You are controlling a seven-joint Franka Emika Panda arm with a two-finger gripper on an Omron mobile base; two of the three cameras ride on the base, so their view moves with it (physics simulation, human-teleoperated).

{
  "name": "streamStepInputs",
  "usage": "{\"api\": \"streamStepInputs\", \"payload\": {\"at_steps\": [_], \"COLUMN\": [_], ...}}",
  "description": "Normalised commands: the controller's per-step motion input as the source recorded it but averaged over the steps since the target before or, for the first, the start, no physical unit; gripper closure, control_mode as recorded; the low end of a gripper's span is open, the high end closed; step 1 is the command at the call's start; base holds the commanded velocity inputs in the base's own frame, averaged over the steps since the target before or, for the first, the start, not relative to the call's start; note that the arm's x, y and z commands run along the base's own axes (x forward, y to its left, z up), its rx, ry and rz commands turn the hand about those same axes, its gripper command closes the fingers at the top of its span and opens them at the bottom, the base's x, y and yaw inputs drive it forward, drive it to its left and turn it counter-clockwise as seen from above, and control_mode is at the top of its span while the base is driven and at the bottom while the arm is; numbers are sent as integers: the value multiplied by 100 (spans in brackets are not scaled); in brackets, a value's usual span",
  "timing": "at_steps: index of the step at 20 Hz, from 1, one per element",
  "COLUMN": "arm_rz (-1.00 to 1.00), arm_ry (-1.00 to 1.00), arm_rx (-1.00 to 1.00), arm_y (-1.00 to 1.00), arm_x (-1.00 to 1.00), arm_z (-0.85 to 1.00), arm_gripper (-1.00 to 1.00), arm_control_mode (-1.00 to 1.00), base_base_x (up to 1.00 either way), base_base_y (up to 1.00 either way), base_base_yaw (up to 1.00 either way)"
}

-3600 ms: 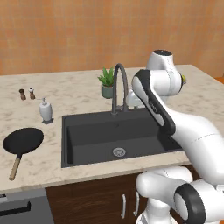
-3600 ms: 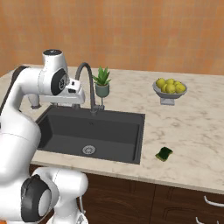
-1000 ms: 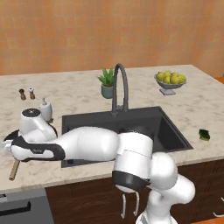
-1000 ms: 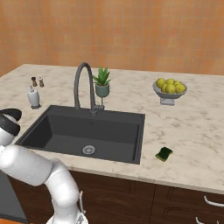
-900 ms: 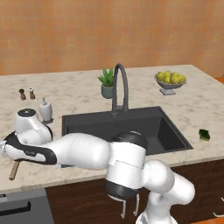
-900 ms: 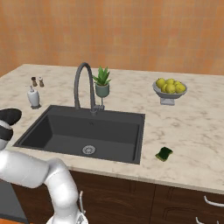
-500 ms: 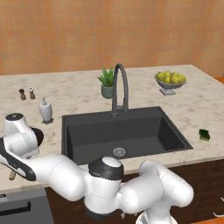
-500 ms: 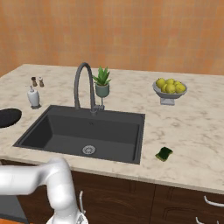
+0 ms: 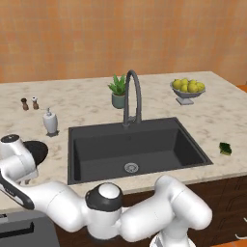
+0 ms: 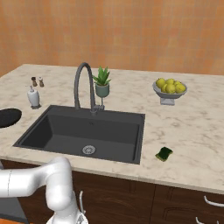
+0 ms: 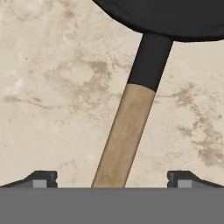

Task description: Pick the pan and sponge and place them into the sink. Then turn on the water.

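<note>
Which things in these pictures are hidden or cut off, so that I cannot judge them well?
- Pan, left base view: the white arm covers most of it and its handle.
- Pan, right base view: cut by the left edge.
- Pan handle, hand view: its end is cut off at the bottom.
- Gripper, hand view: fingertips barely show; contact with the handle unclear.
- Sponge: too small for detail.
</note>
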Motion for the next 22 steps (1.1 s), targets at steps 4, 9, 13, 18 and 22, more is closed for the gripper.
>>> {"api": "streamStepInputs", "payload": {"at_steps": [4,9,13,18,22], "arm_rz": [0,0,0,0,0], "arm_ry": [0,0,0,-1,-4], "arm_rx": [0,0,0,1,6], "arm_y": [14,5,0,-12,-21], "arm_x": [12,8,5,0,-17], "arm_z": [-36,-27,-6,5,41], "arm_gripper": [-100,100,100,100,100], "arm_control_mode": [-100,-100,-100,-100,-100], "base_base_x": [0,0,0,0,0], "base_base_y": [0,0,0,0,0], "base_base_yaw": [0,0,0,0,0]}}
